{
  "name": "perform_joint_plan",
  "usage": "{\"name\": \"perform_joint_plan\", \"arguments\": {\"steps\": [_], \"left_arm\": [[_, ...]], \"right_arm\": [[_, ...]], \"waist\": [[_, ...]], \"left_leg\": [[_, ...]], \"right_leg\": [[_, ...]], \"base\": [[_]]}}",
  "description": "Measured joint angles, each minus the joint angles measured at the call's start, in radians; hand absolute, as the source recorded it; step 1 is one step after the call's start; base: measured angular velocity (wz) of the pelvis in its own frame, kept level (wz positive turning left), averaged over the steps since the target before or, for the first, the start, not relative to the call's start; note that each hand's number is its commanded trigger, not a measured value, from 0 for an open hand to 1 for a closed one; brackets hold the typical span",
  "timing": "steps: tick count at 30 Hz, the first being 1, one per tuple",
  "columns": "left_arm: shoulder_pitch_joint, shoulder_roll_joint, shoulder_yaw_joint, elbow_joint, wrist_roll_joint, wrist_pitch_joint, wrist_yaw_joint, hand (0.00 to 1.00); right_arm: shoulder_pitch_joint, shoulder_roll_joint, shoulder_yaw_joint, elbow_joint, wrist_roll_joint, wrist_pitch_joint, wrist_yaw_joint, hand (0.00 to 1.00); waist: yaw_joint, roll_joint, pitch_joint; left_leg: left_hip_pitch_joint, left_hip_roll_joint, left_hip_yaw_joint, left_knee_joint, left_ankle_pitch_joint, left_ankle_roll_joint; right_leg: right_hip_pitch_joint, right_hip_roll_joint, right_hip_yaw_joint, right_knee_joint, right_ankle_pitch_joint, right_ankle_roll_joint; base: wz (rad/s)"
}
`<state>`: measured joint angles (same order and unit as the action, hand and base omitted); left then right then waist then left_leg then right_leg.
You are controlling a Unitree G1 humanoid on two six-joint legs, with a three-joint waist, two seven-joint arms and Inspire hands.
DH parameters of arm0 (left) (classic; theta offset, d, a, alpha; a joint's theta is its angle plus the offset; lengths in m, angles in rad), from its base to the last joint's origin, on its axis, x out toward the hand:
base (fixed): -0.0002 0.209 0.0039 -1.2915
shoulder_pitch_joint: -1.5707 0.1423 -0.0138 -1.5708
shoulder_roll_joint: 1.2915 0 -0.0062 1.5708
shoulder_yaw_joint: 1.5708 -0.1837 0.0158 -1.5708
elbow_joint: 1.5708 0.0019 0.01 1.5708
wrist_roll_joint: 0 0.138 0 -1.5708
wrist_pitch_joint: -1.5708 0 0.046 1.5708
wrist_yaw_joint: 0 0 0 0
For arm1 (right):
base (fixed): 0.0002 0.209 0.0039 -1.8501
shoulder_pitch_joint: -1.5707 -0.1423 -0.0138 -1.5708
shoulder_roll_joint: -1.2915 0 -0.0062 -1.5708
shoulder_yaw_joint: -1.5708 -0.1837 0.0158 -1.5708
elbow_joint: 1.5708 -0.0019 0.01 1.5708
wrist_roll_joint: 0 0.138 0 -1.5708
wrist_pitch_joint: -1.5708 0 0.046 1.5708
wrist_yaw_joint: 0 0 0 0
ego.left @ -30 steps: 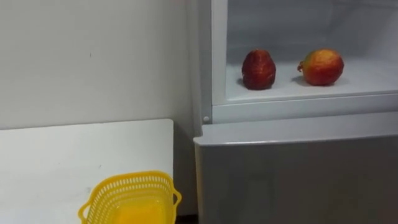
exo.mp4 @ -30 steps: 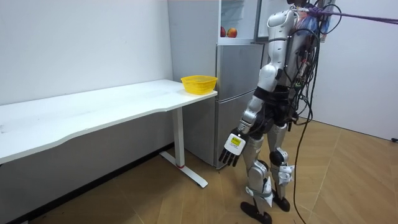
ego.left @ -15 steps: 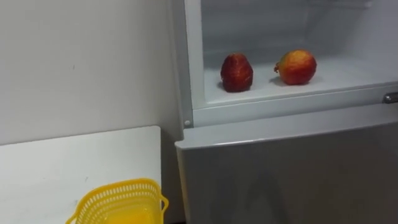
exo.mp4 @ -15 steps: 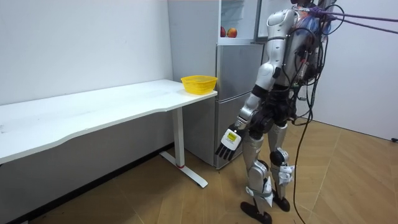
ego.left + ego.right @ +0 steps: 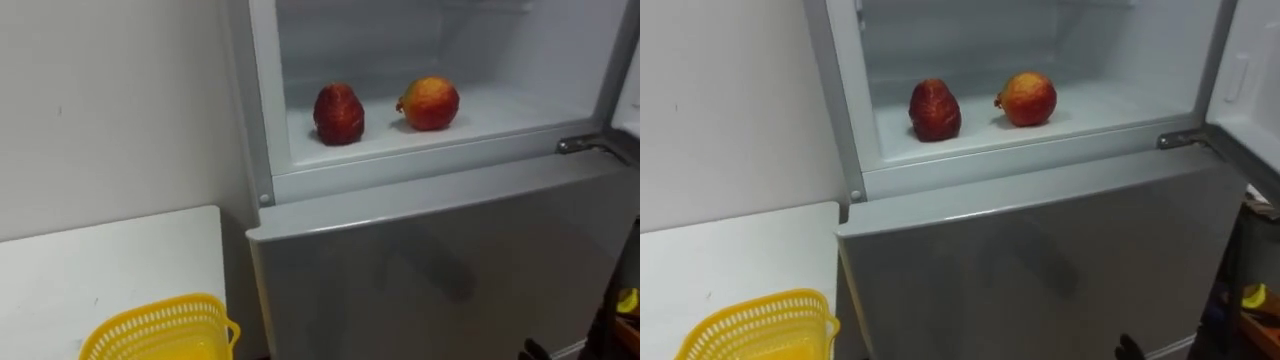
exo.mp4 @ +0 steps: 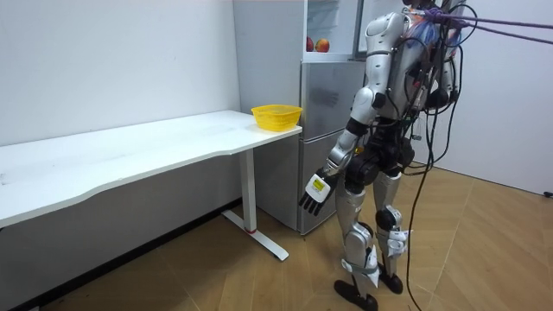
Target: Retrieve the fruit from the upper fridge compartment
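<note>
Red fruit (image 5: pixel 338 114) and red-orange fruit (image 5: pixel 430 103) on upper fridge shelf (image 5: pixel 490 108); left hand (image 6: pixel 315 188) hangs well below, fingers relaxed, empty.

Soft, even light fills the fridge interior (image 5: pixel 500 40) (a faint shadow smudges the lower door (image 5: pixel 400 260)).

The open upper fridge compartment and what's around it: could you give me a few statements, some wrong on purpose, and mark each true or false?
1. A dark red fruit and a red-and-yellow round fruit lie on the shelf of the open upper fridge compartment. True.
2. The two fruits touch each other. False: they lie apart.
3. The yellow plastic mesh basket stands inside the fridge. False: it stands on the white table beside the fridge.
4. The grey lower fridge door is shut. True.
5. The robot's left hand grips a fruit. False: it hangs low by its thigh, open, holding nothing.
</note>
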<state>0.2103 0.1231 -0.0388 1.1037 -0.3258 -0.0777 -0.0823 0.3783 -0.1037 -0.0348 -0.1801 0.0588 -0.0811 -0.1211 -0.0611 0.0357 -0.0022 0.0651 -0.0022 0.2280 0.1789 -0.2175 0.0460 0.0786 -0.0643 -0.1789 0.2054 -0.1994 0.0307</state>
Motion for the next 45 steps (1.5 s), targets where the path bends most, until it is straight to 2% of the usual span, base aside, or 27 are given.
{"name": "perform_joint_plan", "arguments": {"steps": [4, 9, 15, 20, 24, 26, 31, 35, 39, 41, 45], "left_arm": [[0.005, 0.002, -0.006, 0.019, -0.014, -0.021, -0.019, 0.0], [0.001, 0.005, -0.005, 0.02, -0.011, -0.034, -0.044, 0.0], [-0.002, 0.012, 0.002, 0.054, -0.008, -0.039, -0.07, 0.0], [-0.012, 0.017, 0.017, 0.076, -0.009, -0.039, -0.087, 0.0], [-0.021, 0.021, 0.026, 0.099, -0.009, -0.042, -0.091, 0.0], [-0.023, 0.027, 0.034, 0.102, -0.005, -0.042, -0.103, 0.0], [-0.025, 0.041, 0.04, 0.095, 0.013, -0.042, -0.106, 0.0], [-0.028, 0.043, 0.076, 0.096, 0.015, -0.042, -0.105, 0.0], [-0.04, 0.042, 0.091, 0.099, 0.029, -0.041, -0.103, 0.0], [-0.047, 0.045, 0.098, 0.105, 0.045, -0.036, -0.103, 0.0], [-0.048, 0.044, 0.099, 0.104, 0.046, -0.03, -0.104, 0.0]], "right_arm": [[-0.002, -0.006, 0.022, -0.093, -0.022, -0.035, -0.036, 0.0], [-0.024, -0.008, 0.021, -0.149, -0.077, -0.041, -0.068, 0.0], [-0.096, -0.017, 0.009, -0.196, -0.131, -0.051, -0.123, 0.0], [-0.156, -0.049, 0.011, -0.272, -0.196, -0.059, -0.16, 0.0], [-0.186, -0.057, 0.01, -0.284, -0.222, -0.072, -0.172, 0.0], [-0.209, -0.087, 0.011, -0.285, -0.229, -0.072, -0.173, 0.0], [-0.27, -0.135, 0.008, -0.313, -0.24, -0.071, -0.168, 0.0], [-0.319, -0.137, -0.014, -0.315, -0.244, -0.072, -0.17, 0.0], [-0.363, -0.138, -0.037, -0.315, -0.239, -0.072, -0.179, 0.0], [-0.417, -0.141, -0.041, -0.306, -0.24, -0.072, -0.189, 0.0], [-0.471, -0.162, -0.053, -0.292, -0.245, -0.071, -0.194, 0.0]], "waist": [[0.009, 0.005, 0.002], [0.008, 0.004, 0.0014], [0.009, -0.002, -0.0001], [0.013, -0.012, -0.0034], [0.014, -0.018, -0.0049], [0.017, -0.032, -0.001], [0.018, -0.047, -0.0011], [0.042, -0.07, -0.0019], [0.049, -0.074, 0.0009], [0.049, -0.078, 0.0071], [0.053, -0.078, 0.0075]], "left_leg": [[0.002, 0.005, 0.015, -0.002, 0.0, -0.001], [-0.007, 0.006, 0.013, 0.0, 0.001, -0.001], [-0.008, 0.005, 0.013, -0.001, 0.001, -0.001], [-0.008, 0.005, 0.012, -0.005, 0.001, -0.002], [-0.007, 0.005, 0.009, -0.008, 0.001, -0.002], [-0.002, 0.005, 0.002, -0.009, 0.001, -0.002], [-0.001, 0.005, -0.024, -0.009, 0.003, -0.006], [0.001, 0.005, -0.028, -0.003, 0.006, -0.01], [0.001, 0.004, -0.038, -0.003, 0.006, -0.01], [-0.004, 0.005, -0.043, -0.005, 0.006, -0.01], [-0.007, 0.006, -0.051, 0.001, 0.007, -0.011]], "right_leg": [[0.001, 0.005, 0.011, 0.0, 0.002, -0.003], [-0.007, 0.006, 0.01, 0.001, 0.002, -0.004], [-0.009, 0.006, 0.01, 0.0, 0.003, -0.004], [-0.009, 0.007, 0.011, -0.003, 0.003, -0.003], [-0.008, 0.007, 0.005, -0.003, 0.003, -0.003], [0.0, 0.007, -0.002, -0.003, 0.003, -0.003], [0.009, 0.009, -0.019, -0.006, 0.003, -0.003], [0.018, 0.011, -0.019, -0.019, 0.003, -0.003], [0.024, 0.012, -0.021, -0.022, 0.003, -0.003], [0.024, 0.011, -0.045, -0.022, 0.004, -0.003], [0.027, 0.007, -0.087, -0.021, 0.004, -0.004]], "base": [[-0.09], [0.0], [0.0], [0.0], [0.0], [0.07], [0.12], [0.02], [0.08], [0.06], [0.09]]}}
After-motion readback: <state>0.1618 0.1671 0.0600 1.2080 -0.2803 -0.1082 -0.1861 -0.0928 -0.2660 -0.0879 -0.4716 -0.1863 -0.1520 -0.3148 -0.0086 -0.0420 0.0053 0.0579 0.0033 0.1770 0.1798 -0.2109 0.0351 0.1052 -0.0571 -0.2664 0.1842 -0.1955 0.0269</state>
